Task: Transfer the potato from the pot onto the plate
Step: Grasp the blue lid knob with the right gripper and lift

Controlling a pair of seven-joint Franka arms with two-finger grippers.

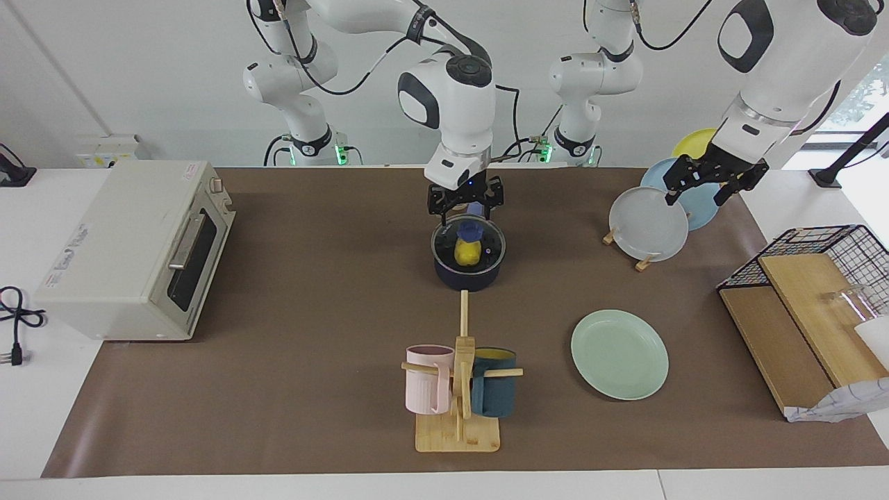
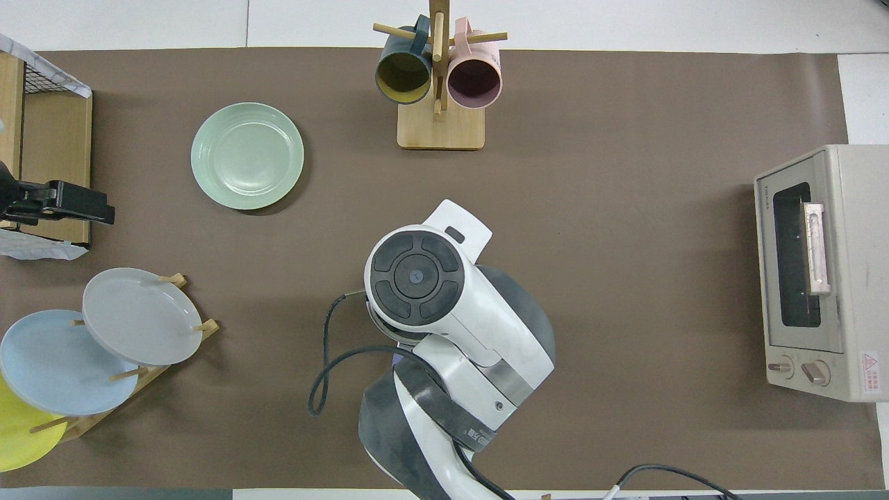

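Your right end effector [image 1: 464, 206] hangs just over the lid [image 1: 469, 243], grip open; potato [image 1: 467, 253] sits under it in the pot [image 1: 469, 267], plate [image 1: 619, 355] toward the waiting left end effector [image 1: 715, 182], fingers spread.

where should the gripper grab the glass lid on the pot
By the blue knob at the centre of the glass lid, coming straight down from above. The lid lies flat on the pot with the potato under it, and the knob is its only raised part. The right gripper is already over it.
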